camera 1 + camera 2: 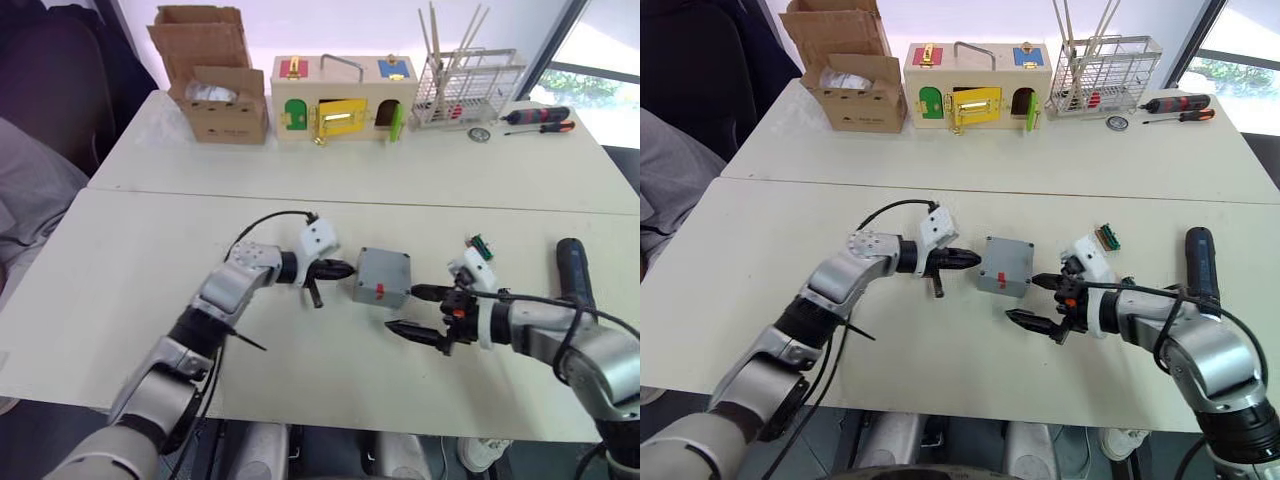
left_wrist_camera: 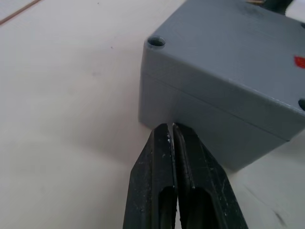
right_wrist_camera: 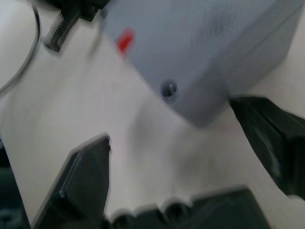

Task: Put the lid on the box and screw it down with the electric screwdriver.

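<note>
Left-eye view: the right gripper (image 1: pixel 420 312), jaws spread wide, sits just beside the grey box (image 1: pixel 382 277), lid (image 2: pixel 228 52) already seated, mid-desk (image 1: pixel 130 270). On its other side the left gripper (image 1: pixel 335 275) has its jaws pressed shut, tips nearly touching the wall. A push from either could slide the unsecured box or shift the lid. Farther right lies the electric screwdriver (image 1: pixel 574 272), still ungrasped.

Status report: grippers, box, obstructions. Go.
Left gripper shut, empty, tips at the box. Right gripper open beside it. Lid on. Electric screwdriver lying by right arm. Nothing blocking.
</note>
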Controlling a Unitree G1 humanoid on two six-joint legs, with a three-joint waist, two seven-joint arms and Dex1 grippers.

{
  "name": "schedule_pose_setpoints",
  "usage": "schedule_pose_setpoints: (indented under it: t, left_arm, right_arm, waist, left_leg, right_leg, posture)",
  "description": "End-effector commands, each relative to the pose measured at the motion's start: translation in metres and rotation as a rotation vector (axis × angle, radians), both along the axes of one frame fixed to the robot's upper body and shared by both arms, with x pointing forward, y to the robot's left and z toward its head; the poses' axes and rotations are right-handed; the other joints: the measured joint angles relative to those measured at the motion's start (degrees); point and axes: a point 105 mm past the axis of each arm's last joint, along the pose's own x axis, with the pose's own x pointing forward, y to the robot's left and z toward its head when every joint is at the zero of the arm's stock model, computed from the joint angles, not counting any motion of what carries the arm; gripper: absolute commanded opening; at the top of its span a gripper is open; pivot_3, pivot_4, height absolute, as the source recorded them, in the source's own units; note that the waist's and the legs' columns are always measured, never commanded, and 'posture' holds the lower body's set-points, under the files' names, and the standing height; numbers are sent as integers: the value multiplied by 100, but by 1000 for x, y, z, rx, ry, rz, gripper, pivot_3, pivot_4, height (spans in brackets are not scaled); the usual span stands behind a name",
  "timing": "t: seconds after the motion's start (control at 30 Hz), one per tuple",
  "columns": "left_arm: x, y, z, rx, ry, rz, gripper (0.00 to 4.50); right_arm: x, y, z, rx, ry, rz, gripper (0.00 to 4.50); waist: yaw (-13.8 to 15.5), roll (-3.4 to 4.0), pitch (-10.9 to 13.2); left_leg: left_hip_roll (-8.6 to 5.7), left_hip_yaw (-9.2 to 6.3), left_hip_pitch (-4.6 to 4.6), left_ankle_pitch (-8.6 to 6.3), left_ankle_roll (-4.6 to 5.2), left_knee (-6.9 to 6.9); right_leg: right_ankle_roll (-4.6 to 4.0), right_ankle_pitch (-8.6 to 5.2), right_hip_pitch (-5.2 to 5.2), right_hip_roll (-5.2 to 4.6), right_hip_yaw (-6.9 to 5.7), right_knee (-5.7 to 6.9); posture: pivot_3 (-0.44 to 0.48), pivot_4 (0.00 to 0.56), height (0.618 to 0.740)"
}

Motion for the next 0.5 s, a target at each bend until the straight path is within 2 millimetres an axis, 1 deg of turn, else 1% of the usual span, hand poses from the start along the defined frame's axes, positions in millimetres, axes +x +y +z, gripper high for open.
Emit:
schedule_pose_setpoints:
  t: [0.03,0.13,0.2,0.27,0.37,0.47,0.5]
  left_arm:
    - [2,-18,11,-37,-43,-57,99]
    - [9,-23,9,-45,-44,-43,99]
    - [16,-18,5,-21,-66,-9,99]
    - [28,-3,4,8,-94,60,99]
    - [33,12,4,24,-110,101,99]
    - [28,33,5,54,-124,126,99]
    - [19,40,4,62,-117,114,99]
  right_arm:
    - [-10,16,15,46,-55,47,4479]
    - [-14,14,15,29,-59,31,4479]
    - [-16,6,16,-13,-64,19,4479]
    - [-16,-5,19,-67,-78,5,4479]
    - [-13,-15,22,-118,-98,-6,4479]
    - [-2,-30,22,-200,-134,-13,4479]
    - [7,-34,22,-225,-164,-5,4479]
  waist:
    - [39,0,0]
    - [87,0,0]
    - [75,0,0]
    - [69,-1,0]
    - [48,-2,0]
    - [50,0,-1]
    - [45,0,-1]
  left_leg:
    - [0,0,0,-3,5,2]
    - [-1,-4,-3,-5,9,6]
    - [-1,-2,-4,-9,15,10]
    - [-2,-2,-4,-11,19,10]
    - [1,-1,-4,-14,23,10]
    - [4,-1,-3,-13,23,8]
    - [4,0,-3,-13,22,7]
  right_leg:
    - [0,0,0,0,0,1]
    - [0,0,0,-2,-1,2]
    - [0,0,0,-3,-1,1]
    - [0,0,0,-4,-1,2]
    - [0,0,-1,-2,-1,3]
    - [0,0,-7,0,-1,7]
    - [0,0,-8,0,-1,7]
  posture:
    - [0,150,729]
    - [0,150,729]
    - [0,150,729]
    - [0,150,729]
    - [0,150,729]
    - [0,150,729]
    - [0,150,729]
